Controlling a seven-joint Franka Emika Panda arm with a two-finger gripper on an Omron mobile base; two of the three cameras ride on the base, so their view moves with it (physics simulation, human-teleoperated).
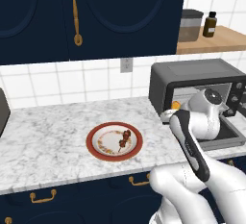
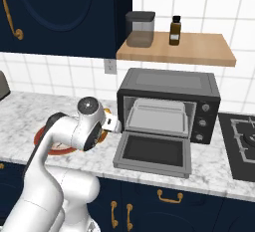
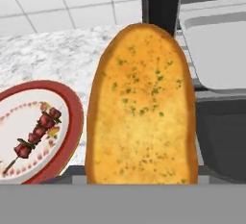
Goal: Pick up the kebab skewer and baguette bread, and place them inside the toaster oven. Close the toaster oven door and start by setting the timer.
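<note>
Baguette bread (image 3: 142,107) fills hand cam, clamped in gripper (image 2: 113,125) w/ jaws wide; kebab skewer (image 1: 125,139) on plate (image 1: 96,152), toaster oven door (image 2: 153,153) down.

The kebab skewer (image 1: 125,138), with dark red chunks, lies on the plate left of the toaster oven (image 2: 169,85). The golden baguette bread (image 3: 141,107) is held up before the oven. The toaster oven door (image 2: 153,152) lies open, flat.

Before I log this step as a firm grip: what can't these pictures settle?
- Gripper fingertips: hand view, hidden behind the baguette bread.
- Baguette: left base view, mostly behind the arm; a sliver shows.
- Plate: right base view, mostly behind the arm.
- Toaster oven knobs: too small to read.
</note>
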